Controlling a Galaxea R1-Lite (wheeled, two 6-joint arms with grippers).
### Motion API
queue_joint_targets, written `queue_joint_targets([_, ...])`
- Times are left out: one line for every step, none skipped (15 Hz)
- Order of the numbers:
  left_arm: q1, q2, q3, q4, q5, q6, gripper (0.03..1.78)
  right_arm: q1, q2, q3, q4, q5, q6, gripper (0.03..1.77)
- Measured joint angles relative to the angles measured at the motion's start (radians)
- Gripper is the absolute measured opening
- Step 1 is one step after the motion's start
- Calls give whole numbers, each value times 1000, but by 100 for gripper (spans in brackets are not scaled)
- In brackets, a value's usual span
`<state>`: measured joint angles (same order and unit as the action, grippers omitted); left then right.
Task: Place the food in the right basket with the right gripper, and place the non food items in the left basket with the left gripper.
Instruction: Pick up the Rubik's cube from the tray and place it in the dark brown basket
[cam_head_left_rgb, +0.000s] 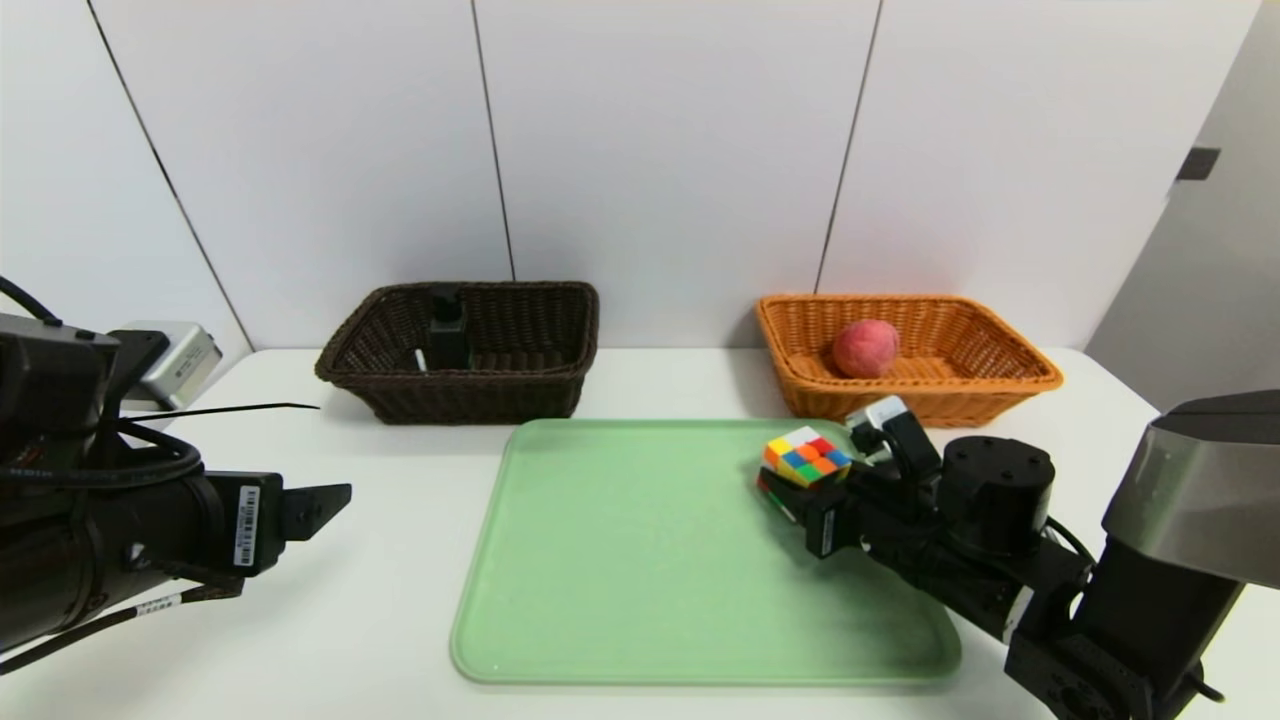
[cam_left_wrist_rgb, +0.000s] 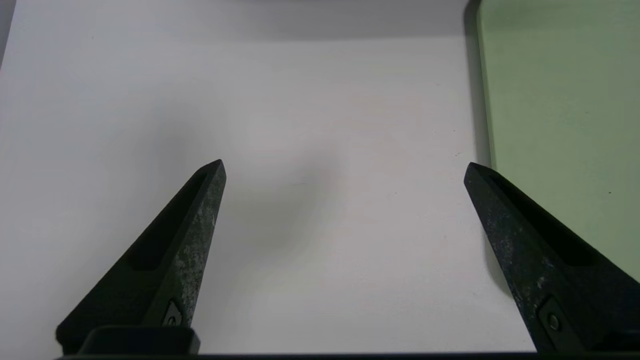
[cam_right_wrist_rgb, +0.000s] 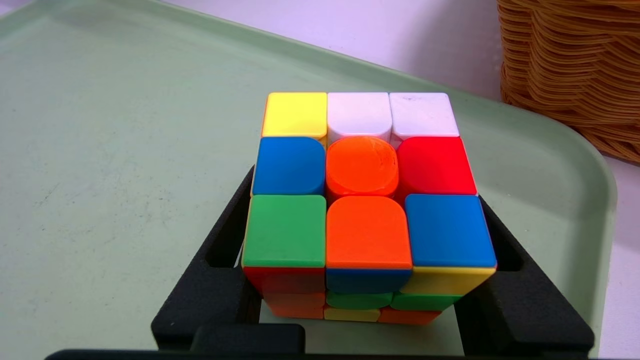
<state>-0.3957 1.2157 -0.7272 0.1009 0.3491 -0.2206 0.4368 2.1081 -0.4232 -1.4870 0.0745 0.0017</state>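
Fingers of the right gripper (cam_right_wrist_rgb: 370, 300) press both sides of the puzzle cube (cam_right_wrist_rgb: 367, 200) at the green tray's (cam_head_left_rgb: 620, 560) far right corner, beside the right basket (cam_head_left_rgb: 1000, 375) holding the peach (cam_head_left_rgb: 865, 348). Left gripper (cam_left_wrist_rgb: 345, 170) hangs wide open and empty over the table (cam_left_wrist_rgb: 300, 125) off the tray's left edge.

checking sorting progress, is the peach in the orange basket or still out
In. The peach sits inside the orange basket, behind its front wall.

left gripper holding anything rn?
No. In the left wrist view the left gripper has its fingers spread wide over bare table, nothing between them.
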Motion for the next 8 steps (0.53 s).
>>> queue_joint_targets([0, -1, 0, 1, 0, 0, 169, 0, -1, 0, 0, 0, 0, 100])
queue_joint_targets([0, -2, 1, 1, 0, 0, 169, 4, -4, 1, 0, 0, 0, 100])
queue_joint_targets([0, -3, 1, 1, 1, 0, 169, 11, -11, 3, 0, -1, -1, 100])
queue_joint_targets([0, -4, 1, 1, 1, 0, 169, 26, -24, 4, 1, -3, -2, 100])
queue_joint_targets([0, -4, 3, 1, 1, 0, 169, 40, -39, 4, 7, -5, -2, 100])
queue_joint_targets([0, -5, 6, 1, 1, 0, 169, 61, -56, 3, 13, -8, -3, 100])
queue_joint_targets([0, -5, 10, 1, 1, -1, 169, 88, -74, -10, 23, -10, -4, 100])
queue_joint_targets([0, -5, 14, 1, 1, 0, 169, 118, -89, -39, 41, -16, -4, 100])
